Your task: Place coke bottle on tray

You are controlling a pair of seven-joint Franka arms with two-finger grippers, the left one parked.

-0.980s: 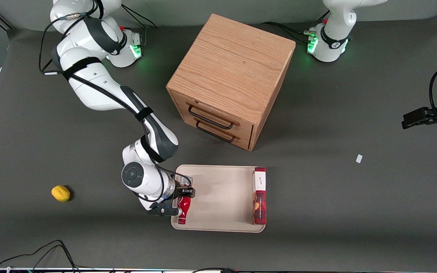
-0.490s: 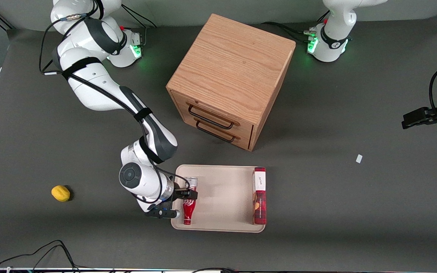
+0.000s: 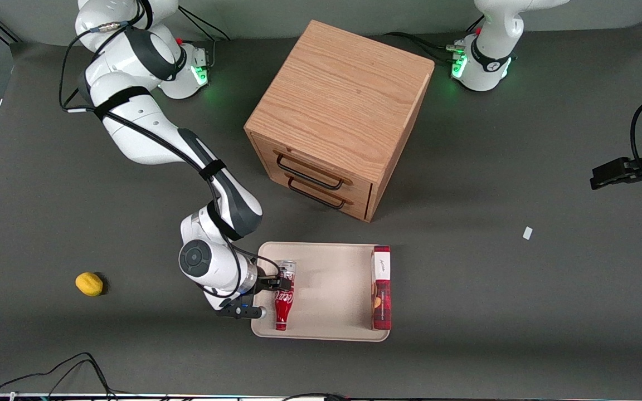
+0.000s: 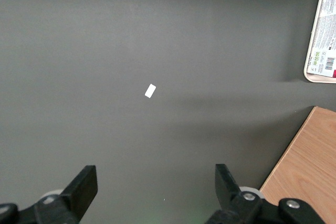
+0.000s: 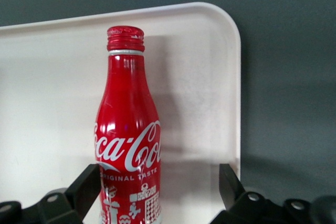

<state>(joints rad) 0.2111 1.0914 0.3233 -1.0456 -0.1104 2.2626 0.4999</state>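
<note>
The tool (image 3: 277, 288) hung over the tray (image 3: 326, 328) at the edge toward the working arm's end of the bench (image 3: 466, 312). The coke bottle (image 3: 283, 296) lay between the tool's fingers (image 5: 84, 187), its red cap (image 5: 125, 38) pointing away from the tool and toward the front camera, its silvery base end nearer the drawer cabinet (image 3: 337, 117). In the wrist view the fingers stood well apart on either side of the bottle's lower body, with tray showing only between the right one and the bottle; the tool was spread wide and not clamped on it. The bottle rested fully on the tray floor.

On the same tray, along the edge farthest from the tool, a flat red box with white label (image 3: 381, 287) lay lengthwise. A lemon (image 3: 89, 283) sat on the bench well apart from the tool, toward the working arm's end. A small white scrap (image 3: 528, 233) lay toward the parked arm's end.
</note>
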